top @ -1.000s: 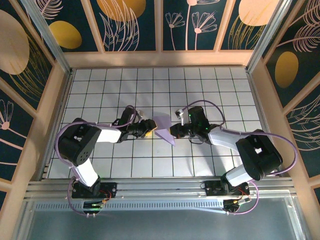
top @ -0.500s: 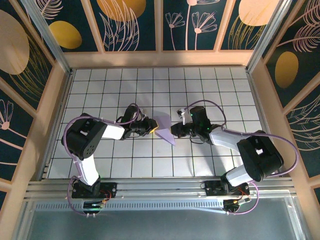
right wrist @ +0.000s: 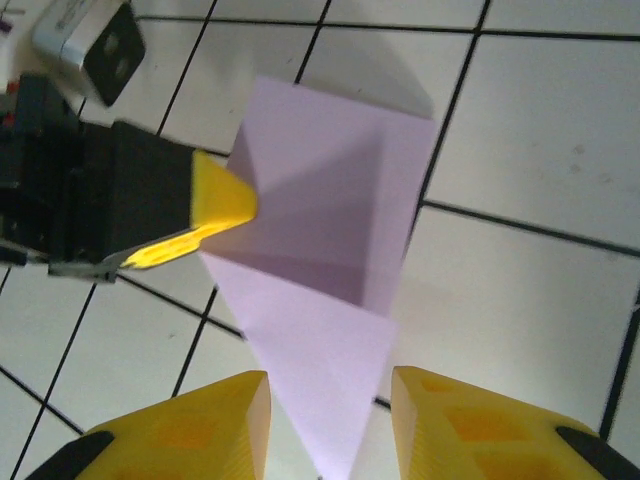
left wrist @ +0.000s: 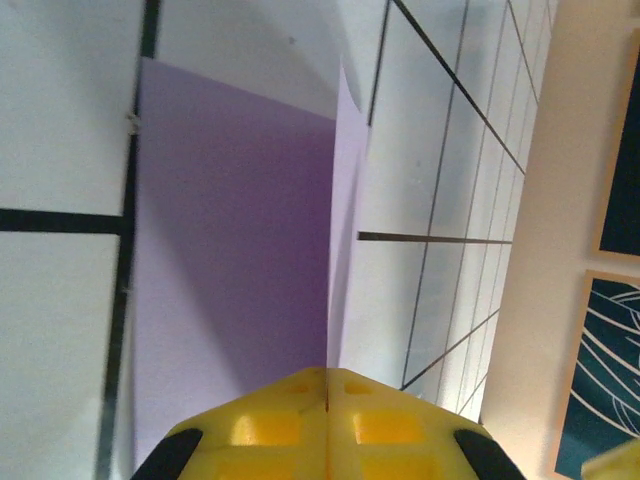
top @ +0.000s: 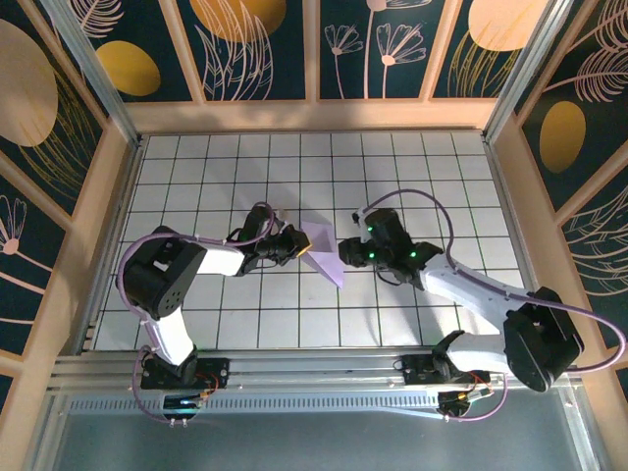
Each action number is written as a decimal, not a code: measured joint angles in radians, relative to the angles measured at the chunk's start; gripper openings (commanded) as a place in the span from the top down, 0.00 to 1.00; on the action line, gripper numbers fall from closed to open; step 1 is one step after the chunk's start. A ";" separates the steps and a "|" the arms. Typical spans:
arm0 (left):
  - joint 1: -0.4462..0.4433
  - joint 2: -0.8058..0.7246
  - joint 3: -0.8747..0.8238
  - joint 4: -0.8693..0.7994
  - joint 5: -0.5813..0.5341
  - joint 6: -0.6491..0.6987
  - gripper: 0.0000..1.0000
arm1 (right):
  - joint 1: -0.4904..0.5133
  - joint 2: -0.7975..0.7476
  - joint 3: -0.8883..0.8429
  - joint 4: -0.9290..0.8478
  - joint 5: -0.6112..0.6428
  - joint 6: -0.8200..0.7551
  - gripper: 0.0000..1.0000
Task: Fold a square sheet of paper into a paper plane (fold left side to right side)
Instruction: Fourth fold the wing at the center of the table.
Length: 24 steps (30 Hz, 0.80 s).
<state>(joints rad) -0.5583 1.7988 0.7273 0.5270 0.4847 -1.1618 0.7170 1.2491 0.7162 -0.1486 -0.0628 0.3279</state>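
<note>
The square sheet of paper [top: 323, 249] lies near the middle of the table [top: 196, 177]. It is already part-folded, with a point aimed at about 5 o'clock in the overhead view. My left gripper [left wrist: 327, 385] comes in from the sheet's 9 o'clock side. Its yellow fingers are pressed together on the edge of a flap that stands up off the lower layer. My right gripper [right wrist: 328, 390] sits at the 3 o'clock side with a moderate gap between its jaws. The paper's point lies clear of that gap, and I see no finger clamping it.

My worry is that nothing pins the sheet down. If I carry the pinched flap across toward 3 o'clock, I expect the whole sheet to slide with it rather than hinge. The crease would then land crooked, or not form at all.

The paper looks thin, so a hard pull from one small pinch could wrinkle or tear that edge.

The right fingers hover beside the sheet. A careless sideways or downward move there could catch the point and bend it, or flick the sheet out of the left grip. I cannot tell how much of the flap the left fingers actually have, so a slip is possible too.
</note>
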 measured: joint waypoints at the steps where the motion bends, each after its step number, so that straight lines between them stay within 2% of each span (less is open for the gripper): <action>1: -0.006 -0.005 0.001 0.000 -0.004 -0.003 0.93 | 0.048 0.002 0.004 -0.018 0.045 0.014 0.63; 6: -0.027 -0.008 0.006 -0.005 -0.021 -0.011 0.93 | 0.233 0.064 0.008 -0.085 0.229 0.096 0.59; 9: -0.032 -0.008 0.008 -0.008 -0.023 -0.012 0.93 | 0.291 0.136 0.015 -0.111 0.314 0.132 0.57; 15: -0.033 -0.008 0.016 -0.011 -0.026 -0.014 0.93 | 0.342 0.269 0.057 -0.126 0.420 0.160 0.57; 24: -0.039 -0.008 0.026 -0.023 -0.026 -0.014 0.93 | 0.359 0.359 0.104 -0.120 0.502 0.157 0.60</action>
<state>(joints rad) -0.5968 1.7905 0.7536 0.5037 0.4587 -1.1763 1.0756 1.6077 0.8200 -0.2684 0.4393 0.4847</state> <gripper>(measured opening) 0.071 0.398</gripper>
